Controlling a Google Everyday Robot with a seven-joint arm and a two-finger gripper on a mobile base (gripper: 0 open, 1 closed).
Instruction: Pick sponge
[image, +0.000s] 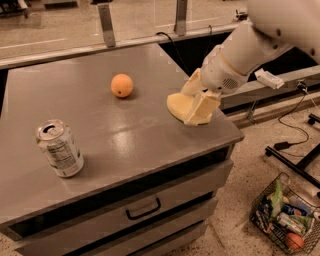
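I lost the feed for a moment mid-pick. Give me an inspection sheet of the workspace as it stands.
Surface: grey cabinet top, with drawers below.
Job's things: sponge held just above the top near its right front corner.
Clutter: orange toward the back; upright drinks can at the left front. Both are apart from the sponge.
Grippers: gripper shut on the sponge, holding it up.
Cables: black cable behind the cabinet; floor cable at the right.
Surroundings: wire basket of packets on the floor at the right.
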